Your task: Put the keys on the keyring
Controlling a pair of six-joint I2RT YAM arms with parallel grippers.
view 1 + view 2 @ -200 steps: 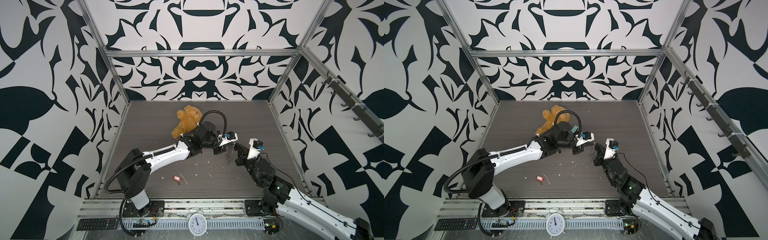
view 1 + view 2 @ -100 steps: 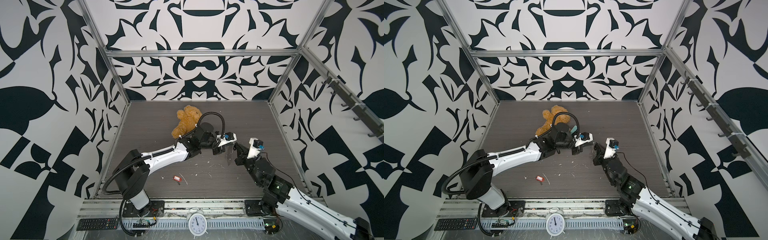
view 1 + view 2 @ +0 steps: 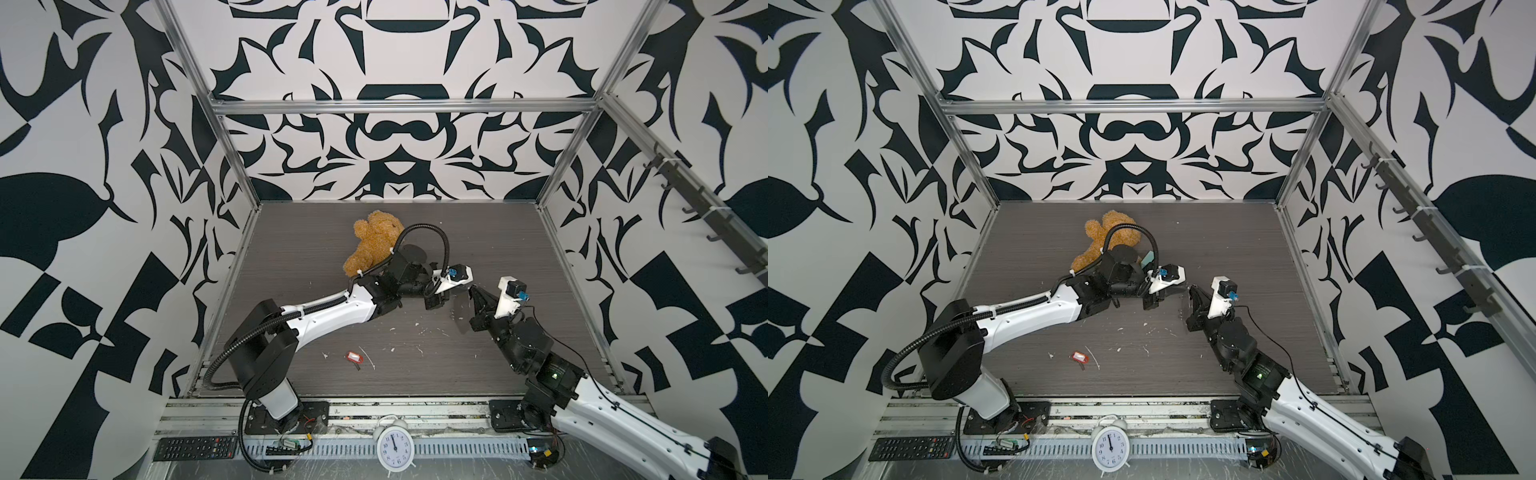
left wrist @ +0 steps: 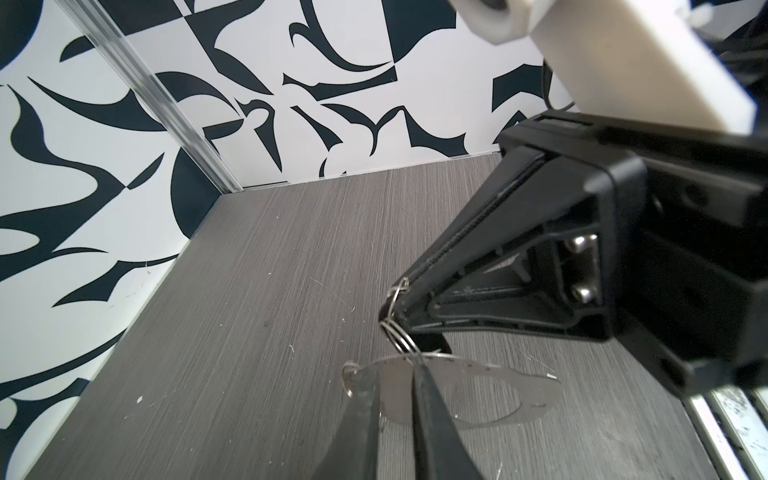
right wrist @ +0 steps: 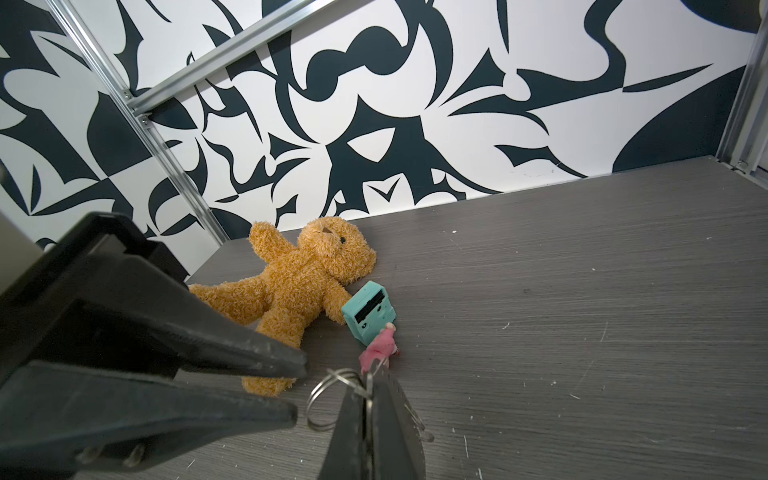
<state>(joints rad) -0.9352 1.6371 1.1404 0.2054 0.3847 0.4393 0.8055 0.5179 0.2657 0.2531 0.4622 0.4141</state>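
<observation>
The keyring (image 5: 328,399) is a thin silver ring on a grey curved strap (image 4: 536,390) with dotted edges. My right gripper (image 5: 368,376) is shut on it above the middle of the floor. Ring and strap hang just off its tip (image 4: 401,338). My left gripper (image 4: 392,370) faces it from the left, its fingers (image 5: 266,361) slightly apart and empty, a short way from the ring. In both top views the two grippers (image 3: 456,292) (image 3: 472,289) almost meet tip to tip. One of the keys, a red tag (image 3: 354,356) (image 3: 1078,356), lies on the floor nearer the front.
A brown teddy bear (image 3: 374,245) lies behind the left arm, with a teal toy (image 5: 368,316) and a small pink figure (image 5: 378,347) beside it. White scraps dot the floor. A remote control (image 3: 195,448) and an alarm clock (image 3: 395,446) sit on the front rail.
My left gripper's jaws have parted a little; they were shut before. Both arms stay almost where they were, and the right gripper keeps its hold.
</observation>
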